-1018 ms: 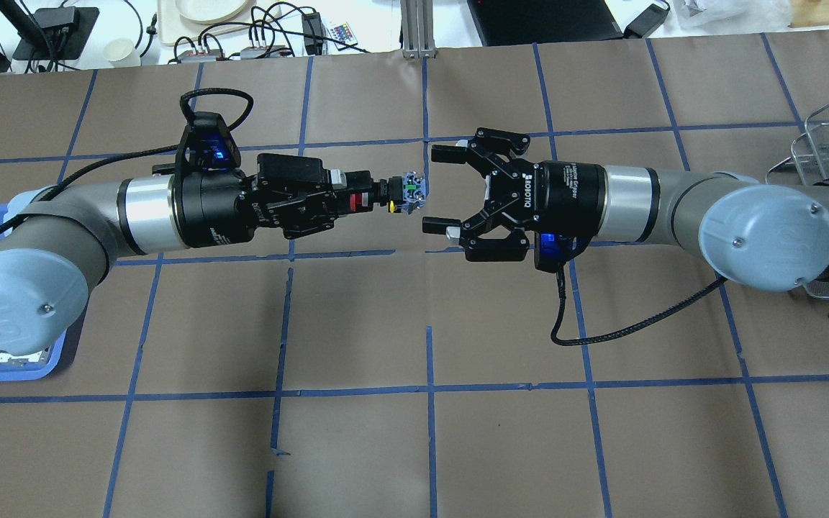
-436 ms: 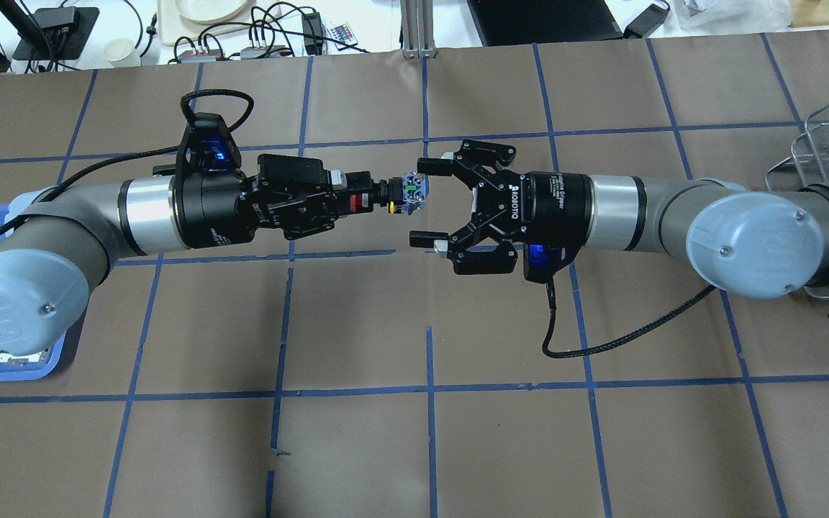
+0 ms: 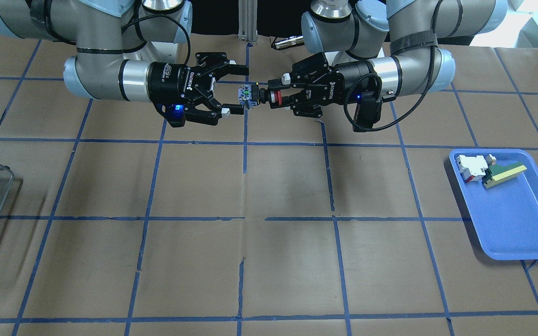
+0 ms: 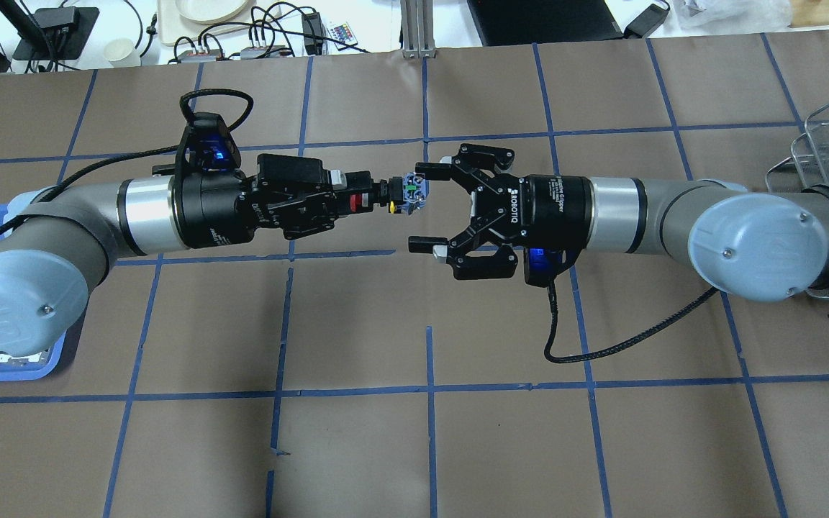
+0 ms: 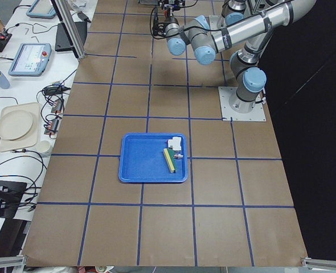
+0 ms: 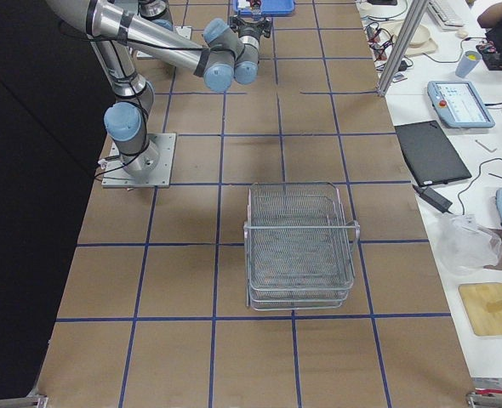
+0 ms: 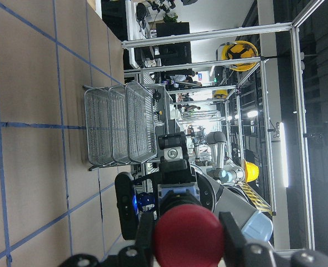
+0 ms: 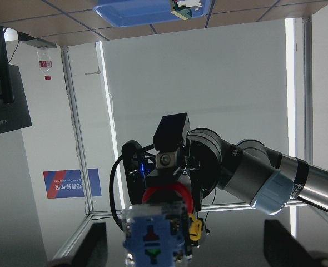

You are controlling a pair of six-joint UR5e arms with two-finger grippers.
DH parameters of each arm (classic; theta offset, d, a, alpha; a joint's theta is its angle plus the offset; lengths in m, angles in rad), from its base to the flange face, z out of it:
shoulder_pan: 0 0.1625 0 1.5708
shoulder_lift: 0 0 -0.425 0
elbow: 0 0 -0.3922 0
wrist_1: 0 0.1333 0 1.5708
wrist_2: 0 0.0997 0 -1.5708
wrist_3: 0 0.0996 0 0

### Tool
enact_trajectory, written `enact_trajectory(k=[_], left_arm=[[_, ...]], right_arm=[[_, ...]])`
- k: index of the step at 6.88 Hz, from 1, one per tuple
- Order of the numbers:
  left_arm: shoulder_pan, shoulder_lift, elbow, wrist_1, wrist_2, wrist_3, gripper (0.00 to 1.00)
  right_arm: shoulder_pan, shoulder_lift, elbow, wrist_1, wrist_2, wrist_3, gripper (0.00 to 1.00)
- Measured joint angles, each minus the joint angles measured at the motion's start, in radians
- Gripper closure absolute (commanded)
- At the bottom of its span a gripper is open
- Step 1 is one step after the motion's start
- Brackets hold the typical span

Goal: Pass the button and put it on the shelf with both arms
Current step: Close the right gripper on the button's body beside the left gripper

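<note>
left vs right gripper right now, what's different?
The left gripper is shut on the button, clamping its red-cap end; the right gripper is wide open and holds nothing. The left gripper's fingers touch the button; the right gripper's fingertips are only level with its rear end, not closed on it. Both lie horizontal, facing each other above the table.

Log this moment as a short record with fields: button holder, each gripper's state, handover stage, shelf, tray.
button holder: left gripper, shut on the button at its red cap
right gripper: open, fingertips either side of the button's rear end, not closed on it
handover stage: button in mid-air, not yet passed
shelf: wire-mesh rack on the robot's right, no button in it
tray: blue tray on the robot's left, holding a white-and-red switch block and a green-and-yellow piece
</note>
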Motion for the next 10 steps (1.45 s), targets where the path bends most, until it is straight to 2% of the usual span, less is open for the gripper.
enact_trajectory(k=[3,10], left_arm=[[0.001,0.006,0.0,0.0,0.003,0.0,0.91],[0.0,0.006,0.0,0.0,0.005,0.0,0.91]], right_arm=[[-0.008,-0.026,-0.002,0.036,-0.033,-0.001,0.0],[-0.008,-0.03,-0.001,0.038,-0.035,0.001,0.03]])
